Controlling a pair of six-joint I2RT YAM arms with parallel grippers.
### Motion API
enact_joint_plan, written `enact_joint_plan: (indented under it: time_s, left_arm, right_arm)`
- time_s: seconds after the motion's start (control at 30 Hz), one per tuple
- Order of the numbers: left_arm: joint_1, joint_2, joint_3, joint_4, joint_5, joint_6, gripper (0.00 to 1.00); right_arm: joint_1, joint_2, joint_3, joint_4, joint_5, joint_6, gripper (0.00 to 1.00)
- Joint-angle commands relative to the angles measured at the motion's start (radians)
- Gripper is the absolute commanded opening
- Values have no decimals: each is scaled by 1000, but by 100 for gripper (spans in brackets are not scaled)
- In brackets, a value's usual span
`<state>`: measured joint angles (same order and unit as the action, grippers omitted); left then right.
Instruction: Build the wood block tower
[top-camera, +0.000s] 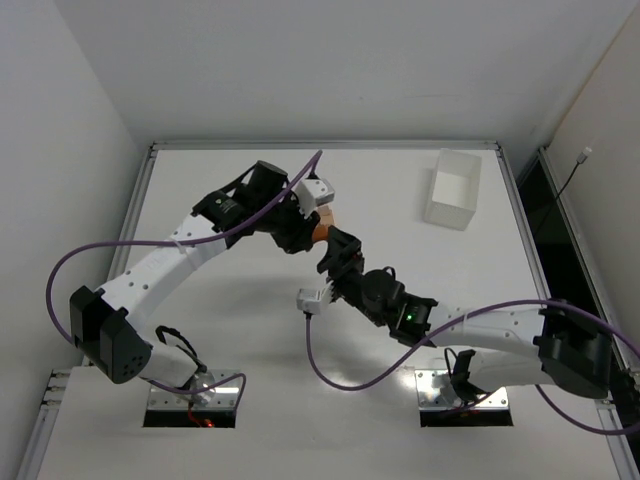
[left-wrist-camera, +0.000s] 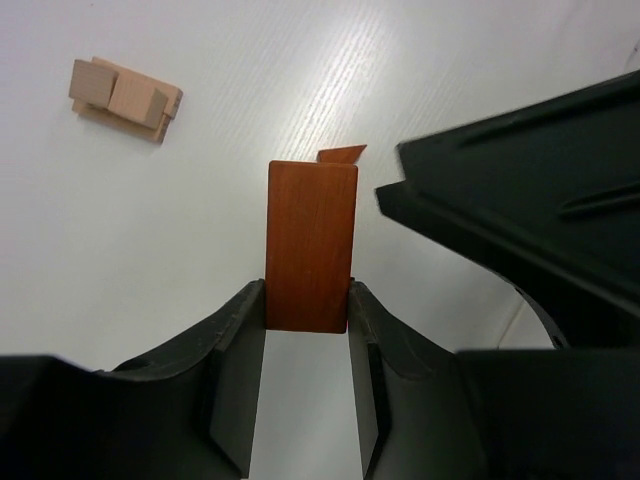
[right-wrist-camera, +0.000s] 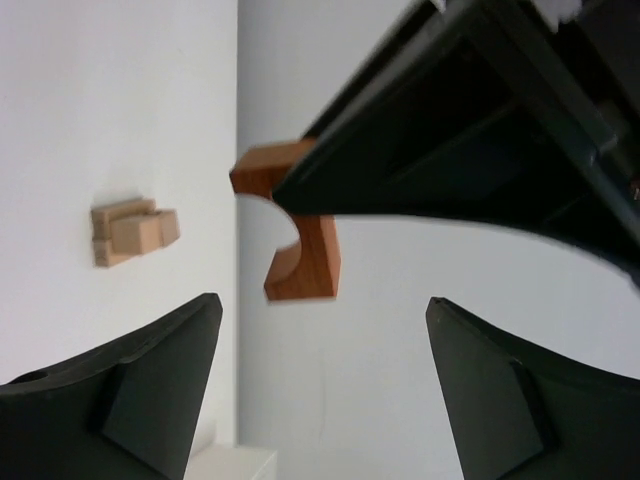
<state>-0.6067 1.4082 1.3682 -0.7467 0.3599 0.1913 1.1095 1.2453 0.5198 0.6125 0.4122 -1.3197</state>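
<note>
My left gripper is shut on a reddish-brown wooden block, which sticks out past its fingertips. In the right wrist view the same block shows a curved cut-out like an arch. A sliver of reddish-brown wood shows past its far end; I cannot tell if it is a separate piece. My right gripper stands open just short of the block, nothing between its fingers. A small cluster of light tan blocks lies on the table farther off. From above, both grippers meet mid-table.
A white rectangular tray stands at the back right of the white table; its corner shows in the right wrist view. The right gripper's black body crowds the right side of the left wrist view.
</note>
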Motion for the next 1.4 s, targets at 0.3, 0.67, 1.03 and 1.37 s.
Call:
enact_joint_plan:
  time_s: [0.3,0.67,1.03,1.37]
  left_arm:
    - [-16,81,32,135,-443,-529,0]
    - [13,458,365,72,-443,-768,0]
    - [13,609,480,18,-574,-906,0]
    - [1,661,500,-5,-651,-915,0]
  right_arm:
    - [-297,-121,305,-853,294,1067,70]
    - [-755,-121,459,-1214,56,1482,69]
    - [-942,-121,514,-1257,-87,1541,66]
    - [-961,-110,505,-1248,-131,1541,63]
